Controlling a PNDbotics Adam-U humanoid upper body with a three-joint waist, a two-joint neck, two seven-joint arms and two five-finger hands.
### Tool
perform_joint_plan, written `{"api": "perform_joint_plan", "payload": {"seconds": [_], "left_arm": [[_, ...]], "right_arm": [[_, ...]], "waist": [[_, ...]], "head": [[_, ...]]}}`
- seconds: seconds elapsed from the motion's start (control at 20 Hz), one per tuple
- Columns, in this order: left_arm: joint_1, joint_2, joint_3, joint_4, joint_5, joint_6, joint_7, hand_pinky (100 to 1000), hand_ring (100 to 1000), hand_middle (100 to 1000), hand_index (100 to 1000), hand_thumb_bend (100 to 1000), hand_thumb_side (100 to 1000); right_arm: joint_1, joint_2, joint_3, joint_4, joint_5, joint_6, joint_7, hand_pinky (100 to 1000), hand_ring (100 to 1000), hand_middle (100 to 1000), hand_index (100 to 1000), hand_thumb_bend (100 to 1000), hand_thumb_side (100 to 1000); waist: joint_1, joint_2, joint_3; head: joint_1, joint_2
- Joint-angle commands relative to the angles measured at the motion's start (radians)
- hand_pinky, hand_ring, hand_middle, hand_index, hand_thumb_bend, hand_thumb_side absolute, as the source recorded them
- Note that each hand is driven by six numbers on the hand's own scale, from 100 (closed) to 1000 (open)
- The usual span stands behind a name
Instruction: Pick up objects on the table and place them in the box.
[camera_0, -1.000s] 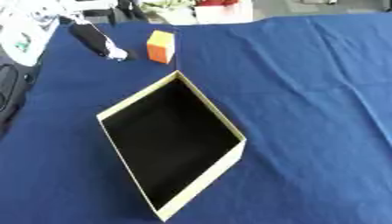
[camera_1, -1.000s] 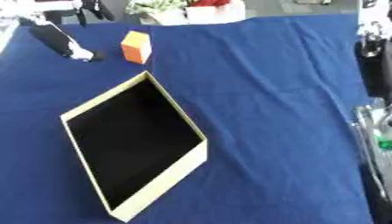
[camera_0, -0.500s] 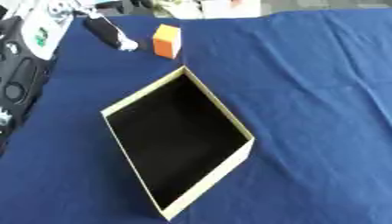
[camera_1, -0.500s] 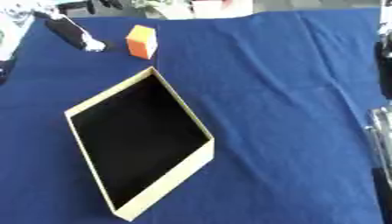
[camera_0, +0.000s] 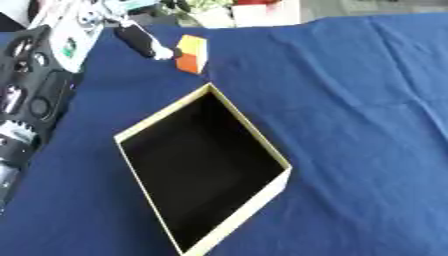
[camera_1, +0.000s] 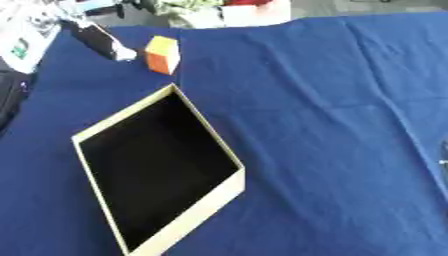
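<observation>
An orange block (camera_0: 191, 54) with a yellowish face stands on the blue cloth near the far left. Just in front of it lies an open shallow box (camera_0: 250, 126) with a cream rim and a black inside, turned corner-on, with nothing in it. My left hand (camera_0: 137, 40) comes in from the upper left with a straight black, white-tipped finger stretched toward the block. Its tip is close beside the block's left side; I cannot tell if it touches. The rest of the hand is cut off by the view's edge. My right hand shows in neither view.
My left arm (camera_0: 24, 100), black with silver parts, fills the left edge beside the box. White and red clutter (camera_1: 254, 10) lies beyond the table's far edge. Blue cloth (camera_0: 367, 125) stretches to the right of the box.
The camera has tilted, shifting the whole picture. Apart from that, my left hand's finger has come closer to the orange block's left side. The box and block have stayed put.
</observation>
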Motion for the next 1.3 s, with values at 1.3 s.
{"api": "perform_joint_plan", "payload": {"seconds": [1.3], "left_arm": [[-0.051,0.076,0.065,0.013,-0.030,0.012,-0.107,786,955,869,915,409,277]], "right_arm": [[-0.031,-0.024,-0.003,-0.016,-0.021,0.018,-0.021,761,733,525,733,100,819]], "waist": [[0.027,0.037,-0.039]], "head": [[0.042,-0.072]]}}
